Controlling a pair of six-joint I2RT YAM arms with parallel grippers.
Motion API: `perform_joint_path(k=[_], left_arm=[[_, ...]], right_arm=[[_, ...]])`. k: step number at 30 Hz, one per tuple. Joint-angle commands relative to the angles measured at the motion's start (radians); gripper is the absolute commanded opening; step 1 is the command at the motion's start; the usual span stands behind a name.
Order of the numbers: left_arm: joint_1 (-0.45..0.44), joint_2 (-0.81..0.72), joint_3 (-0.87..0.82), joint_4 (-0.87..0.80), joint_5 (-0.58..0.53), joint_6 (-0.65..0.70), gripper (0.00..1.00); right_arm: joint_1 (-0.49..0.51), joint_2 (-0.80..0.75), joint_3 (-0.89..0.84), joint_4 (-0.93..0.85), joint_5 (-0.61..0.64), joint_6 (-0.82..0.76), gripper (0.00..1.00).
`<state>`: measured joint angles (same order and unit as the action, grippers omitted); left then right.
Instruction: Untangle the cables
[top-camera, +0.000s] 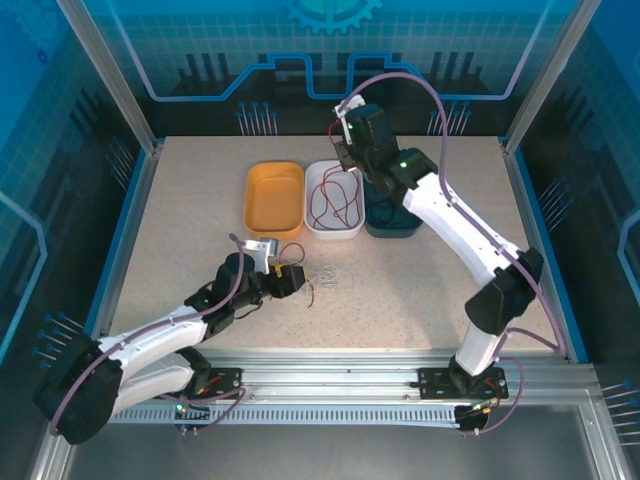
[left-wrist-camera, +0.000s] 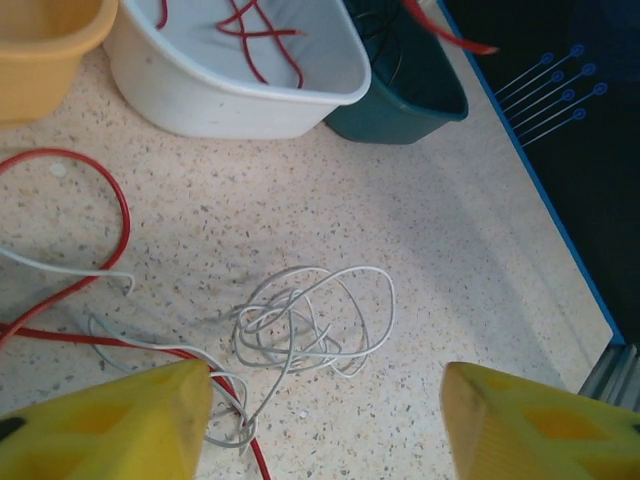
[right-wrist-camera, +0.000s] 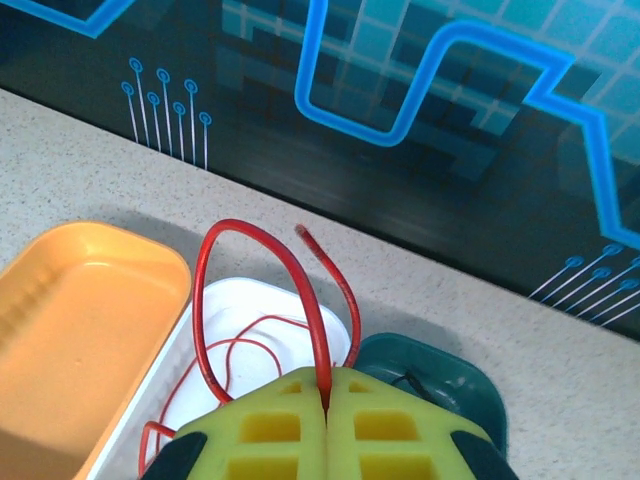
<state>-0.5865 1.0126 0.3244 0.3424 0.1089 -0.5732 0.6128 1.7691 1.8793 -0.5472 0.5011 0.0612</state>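
Tangle of pale cable (left-wrist-camera: 310, 320) loose on the surface (top-camera: 440, 300), roughly mid-surface, in front of the bins and well apart from them. Left claw (left-wrist-camera: 325, 400) well above the surface, left of that tangle, yellow fingers (left-wrist-camera: 110, 420) spread wide, gripping none of the strands. Second red cable (left-wrist-camera: 126, 215) also on the surface, looping round at the left of the wrist view, crossing pale strands, then slipping under the left-hand finger.

Over at the far side: three bins in a row, orange bin (top-camera: 274, 195), white bin (top-camera: 335, 234), teal bin (top-camera: 390, 228), packed side by side. Right claw (right-wrist-camera: 327, 405) up above the white bin, pads pressed tight together, pinching the red cable (right-wrist-camera: 318, 335). Red cable arching up out of the pads in a tall loop, w/ one cut end poking up free, the rest trailing down into the white bin and coiled on its floor. Thin black cable (right-wrist-camera: 410, 380) glimpsed inside the teal bin, too dark to trace.
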Motion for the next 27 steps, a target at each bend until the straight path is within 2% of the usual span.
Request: perform_joint_path(k=[1,3,5,16,23,27], left_arm=[[-0.005,-0.06,0.027,-0.064,-0.012,0.004,0.75],[-0.006,-0.094,0.026,-0.097,-0.028,0.004,0.85],[-0.006,-0.128,0.022,-0.123,-0.042,0.003,0.99],[-0.004,-0.292,-0.007,-0.264,-0.165,-0.033,0.99],[-0.004,-0.299,-0.002,-0.293,-0.205,-0.056,0.99],[-0.005,-0.295,-0.001,-0.289,-0.221,-0.062,0.99]], right_arm=[[-0.023,0.089,0.098,-0.072,-0.041,0.082,0.0],[-0.031,0.144,0.138,-0.083,-0.05,0.087,0.0],[-0.037,0.194,0.17,-0.085,-0.056,0.093,0.0],[-0.092,0.337,0.226,-0.1,-0.16,0.168,0.0],[-0.12,0.377,0.212,-0.123,-0.275,0.208,0.0],[-0.124,0.396,0.208,-0.137,-0.298,0.21,0.0]])
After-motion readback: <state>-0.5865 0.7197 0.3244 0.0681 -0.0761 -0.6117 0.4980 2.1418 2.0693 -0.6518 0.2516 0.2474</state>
